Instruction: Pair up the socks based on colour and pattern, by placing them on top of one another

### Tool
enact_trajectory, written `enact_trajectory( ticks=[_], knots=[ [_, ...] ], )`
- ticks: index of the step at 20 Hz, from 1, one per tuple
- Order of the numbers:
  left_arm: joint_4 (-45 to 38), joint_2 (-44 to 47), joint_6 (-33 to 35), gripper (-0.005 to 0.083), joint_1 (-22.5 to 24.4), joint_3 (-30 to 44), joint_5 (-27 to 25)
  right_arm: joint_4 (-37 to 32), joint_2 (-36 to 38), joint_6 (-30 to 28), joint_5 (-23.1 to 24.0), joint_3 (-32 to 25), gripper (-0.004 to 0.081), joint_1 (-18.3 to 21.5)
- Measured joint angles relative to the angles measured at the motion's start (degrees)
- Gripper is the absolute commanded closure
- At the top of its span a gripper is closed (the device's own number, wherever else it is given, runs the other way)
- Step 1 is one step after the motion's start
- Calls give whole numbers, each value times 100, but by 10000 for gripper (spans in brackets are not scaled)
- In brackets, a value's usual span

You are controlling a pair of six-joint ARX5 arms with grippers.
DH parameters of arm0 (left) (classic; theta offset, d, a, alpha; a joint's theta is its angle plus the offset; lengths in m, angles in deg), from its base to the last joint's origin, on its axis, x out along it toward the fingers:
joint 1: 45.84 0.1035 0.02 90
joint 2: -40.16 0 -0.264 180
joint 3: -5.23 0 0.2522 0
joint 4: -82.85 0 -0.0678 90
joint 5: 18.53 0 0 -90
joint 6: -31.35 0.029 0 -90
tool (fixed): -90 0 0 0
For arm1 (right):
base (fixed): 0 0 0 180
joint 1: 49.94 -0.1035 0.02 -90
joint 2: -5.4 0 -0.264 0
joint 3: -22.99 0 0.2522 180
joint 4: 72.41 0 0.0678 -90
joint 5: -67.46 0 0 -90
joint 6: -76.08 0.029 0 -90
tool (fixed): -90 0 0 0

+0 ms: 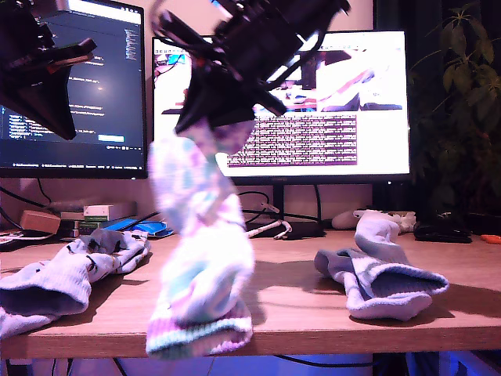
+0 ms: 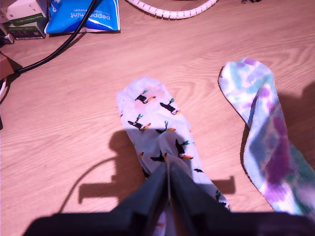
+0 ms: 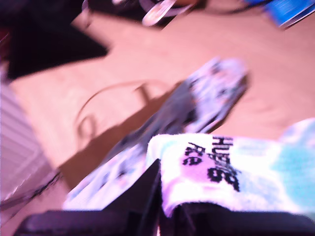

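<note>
1. My second hand (image 3: 160, 196), clamped on the lettered cuff of a tie-dye sock (image 3: 221, 167), holds it dangling above the tabletop (image 1: 297, 313).
2. My first hand (image 2: 167, 172), jaws pressed together and empty, hovers over a bird-patterned sock (image 2: 157, 132) lying flat.

The hanging sock (image 1: 205, 235) is tie-dyed pink, mint and white, its cuff lettered in black. The figured sock (image 2: 160, 128) is pale lavender with small black birds, orange-beaked. The plain socks (image 1: 380, 270) are lavender-white. The desk (image 1: 290, 301) is light wood grain. The packet (image 2: 81, 17) is blue.
</note>
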Motion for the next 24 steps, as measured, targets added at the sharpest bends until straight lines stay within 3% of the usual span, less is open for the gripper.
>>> enact_trajectory(
  ticks=[7,12,15,16,20,24],
  knots=[
    [63,0,0,797,0,0,0,-470,-1051,-330,33,0,761,-17],
    [258,0,70,797,0,0,4,-671,-1060,-857,953,0,606,46],
    [367,0,107,797,0,0,133,-732,-1060,-874,1043,0,439,188],
    [391,0,107,797,0,0,221,-616,-1060,-874,1038,0,422,234],
    [452,0,127,797,0,0,437,-129,-1058,-802,1174,0,417,365],
    [472,0,127,797,0,0,649,-501,-1058,-739,1285,0,417,374]
  ],
)
